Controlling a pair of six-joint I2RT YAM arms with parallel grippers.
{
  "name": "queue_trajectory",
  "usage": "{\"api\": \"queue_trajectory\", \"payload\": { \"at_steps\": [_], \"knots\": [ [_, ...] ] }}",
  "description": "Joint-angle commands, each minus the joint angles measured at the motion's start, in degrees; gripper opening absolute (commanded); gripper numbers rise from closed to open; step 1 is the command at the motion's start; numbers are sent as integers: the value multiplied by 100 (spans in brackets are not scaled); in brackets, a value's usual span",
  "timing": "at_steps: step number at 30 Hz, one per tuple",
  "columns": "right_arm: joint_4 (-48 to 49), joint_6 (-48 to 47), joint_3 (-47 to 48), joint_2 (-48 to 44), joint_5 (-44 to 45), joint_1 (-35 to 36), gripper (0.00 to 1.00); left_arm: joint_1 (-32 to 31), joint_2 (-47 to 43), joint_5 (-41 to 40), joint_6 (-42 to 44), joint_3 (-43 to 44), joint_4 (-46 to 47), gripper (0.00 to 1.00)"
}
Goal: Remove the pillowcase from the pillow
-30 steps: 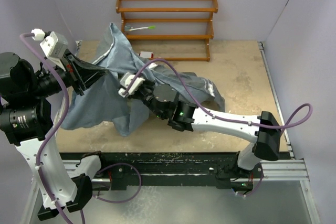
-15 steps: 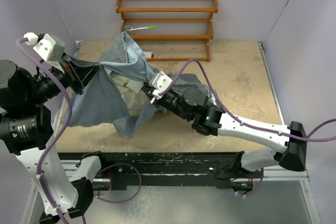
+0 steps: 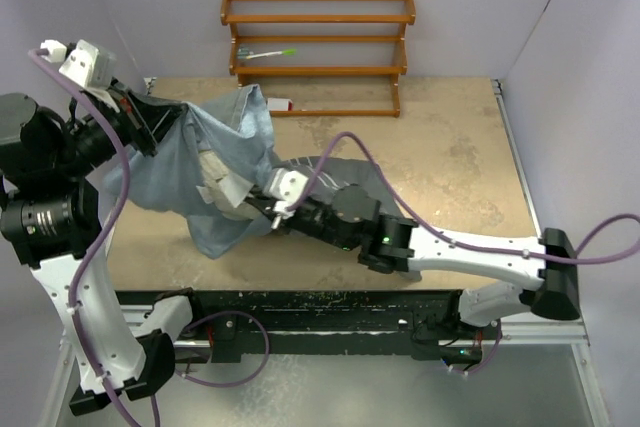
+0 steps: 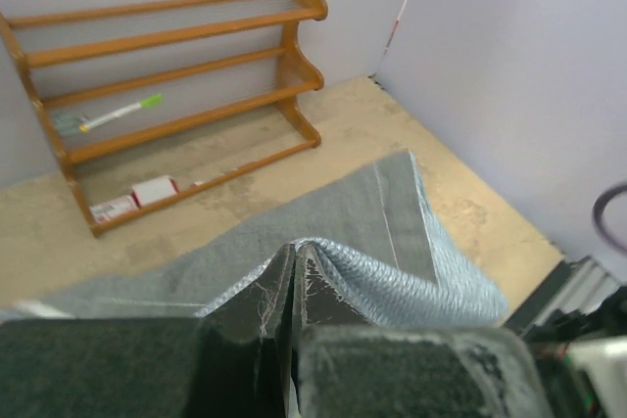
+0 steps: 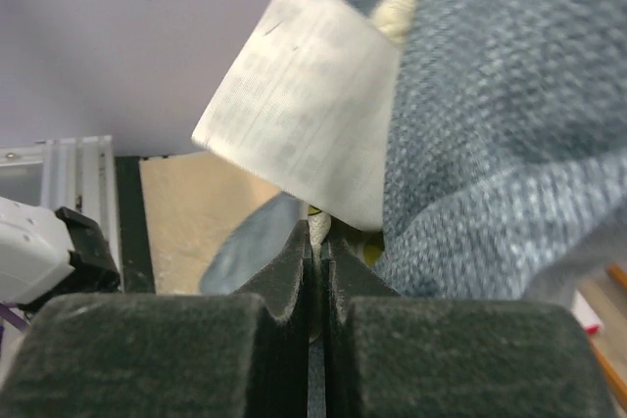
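Soft, even light with faint shadows; the right wrist view blurs the close tag [image 5: 294,110] and pillowcase [image 5: 490,144]

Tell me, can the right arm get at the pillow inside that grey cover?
Apparently yes: the pillowcase is bunched toward the left end effector, baring an edge of the pillow, where the right end effector seems shut beside the tag.

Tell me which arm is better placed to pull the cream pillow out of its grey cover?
Right, likely: the right pincer is shut on the exposed edge of the pillow at the opening of the pillowcase, while the left pincer only clamps that fabric.
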Motion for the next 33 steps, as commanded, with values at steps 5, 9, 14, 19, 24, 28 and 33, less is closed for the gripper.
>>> {"api": "queue_trajectory", "payload": {
  "at_steps": [5,9,14,19,24,28,33],
  "knots": [
    [-393,-131,477,714,-401,693,0,10,99,-602,-98,-367,943,0],
    [-610,-124,180,388,-428,777,0,10,107,-884,-73,-522,1137,0],
    [-633,8,-497,-601,-385,878,0,10,118,-2093,46,-682,1474,0],
    [-318,189,-1381,-1881,-2,872,0,12,252,-3237,569,-902,1464,0],
    [162,501,-1976,-2700,304,870,0,9,337,-2484,675,-1295,1254,0],
    [-477,453,-1247,-2198,1236,585,0,-11,259,238,786,-1217,863,16],
    [-1002,718,-352,-1490,701,-522,0,-16,178,1938,1686,8,-377,91]
  ]
}}
